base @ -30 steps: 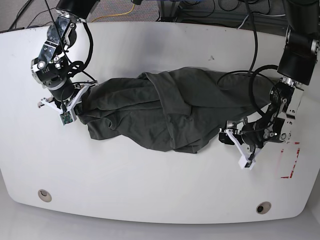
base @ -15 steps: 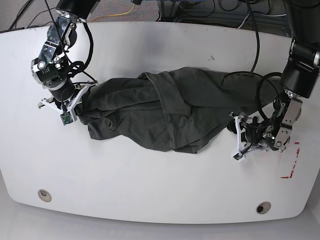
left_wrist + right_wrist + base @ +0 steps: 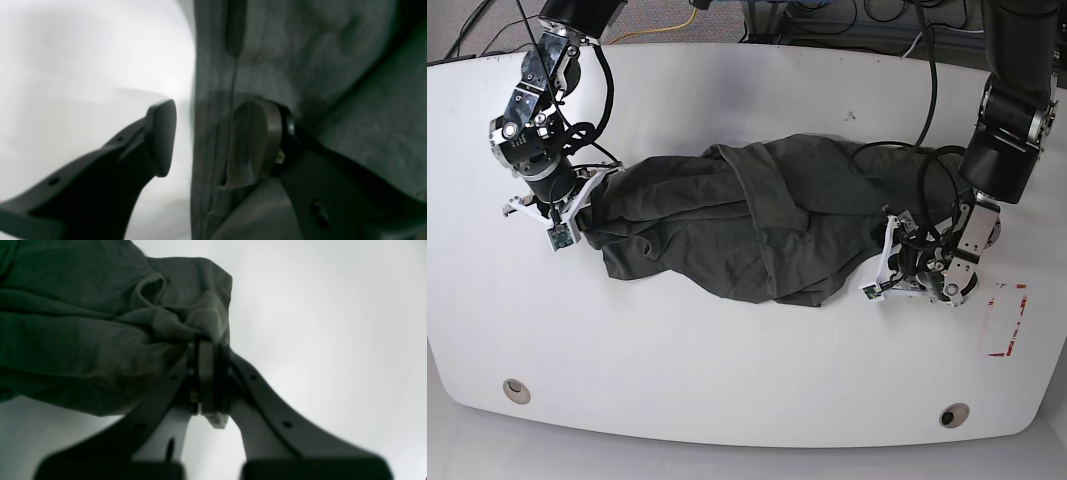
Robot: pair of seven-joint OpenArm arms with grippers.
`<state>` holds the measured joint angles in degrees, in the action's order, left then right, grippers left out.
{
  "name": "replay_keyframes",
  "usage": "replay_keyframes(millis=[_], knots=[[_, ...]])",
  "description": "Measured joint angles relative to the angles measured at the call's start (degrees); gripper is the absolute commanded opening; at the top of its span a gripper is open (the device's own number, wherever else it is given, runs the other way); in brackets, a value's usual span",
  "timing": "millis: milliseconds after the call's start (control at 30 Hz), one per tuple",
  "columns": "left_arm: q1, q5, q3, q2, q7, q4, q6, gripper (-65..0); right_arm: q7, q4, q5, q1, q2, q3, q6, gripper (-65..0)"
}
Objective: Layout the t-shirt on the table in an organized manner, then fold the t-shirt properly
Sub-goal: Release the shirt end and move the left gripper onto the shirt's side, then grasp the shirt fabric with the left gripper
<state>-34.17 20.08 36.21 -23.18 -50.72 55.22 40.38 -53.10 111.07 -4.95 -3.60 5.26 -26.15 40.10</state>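
Observation:
The dark grey-green t-shirt (image 3: 757, 220) lies bunched and wrinkled across the middle of the white table (image 3: 727, 370). My right gripper (image 3: 577, 208) is at its left end, shut on a fold of the t-shirt (image 3: 83, 323); the right wrist view shows the pads (image 3: 206, 366) pinching cloth. My left gripper (image 3: 882, 265) is low at the shirt's right end and stands open (image 3: 210, 140). One of its fingers (image 3: 160, 136) is over bare table (image 3: 83, 66). The other finger (image 3: 257, 143) rests against the t-shirt (image 3: 333, 50), and the cloth's hem runs between them.
Two round grommet holes (image 3: 516, 389) (image 3: 953, 414) sit near the front edge. A red tape rectangle (image 3: 1007, 322) marks the right side, just beyond the left arm. Cables hang behind the table's far edge (image 3: 827, 20).
My left gripper has swung in from the bare table toward the shirt's right end and turned to face it. The right gripper and the shirt have kept still.

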Motion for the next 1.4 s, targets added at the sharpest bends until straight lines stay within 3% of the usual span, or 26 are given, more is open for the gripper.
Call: replay_keyframes(millis=[400, 933, 1400], knots=[[0.02, 0.31, -0.13, -0.02, 0.11, -0.22, 0.00, -32.6, -0.02, 0.00, 0.02, 0.02, 0.00, 0.00, 0.00, -65.0], [0.59, 0.94, -3.61, 0.44, -6.64, 0.00, -0.28, -32.9, -0.02, 0.00, 0.00, 0.02, 0.02, 0.00, 0.02, -65.0], [1.38, 10.29, -7.34, -2.29, -9.11, -0.50, -0.44, -32.9, -0.02, -0.02, 0.02, 0.02, 0.04, 0.00, 0.00, -65.0]])
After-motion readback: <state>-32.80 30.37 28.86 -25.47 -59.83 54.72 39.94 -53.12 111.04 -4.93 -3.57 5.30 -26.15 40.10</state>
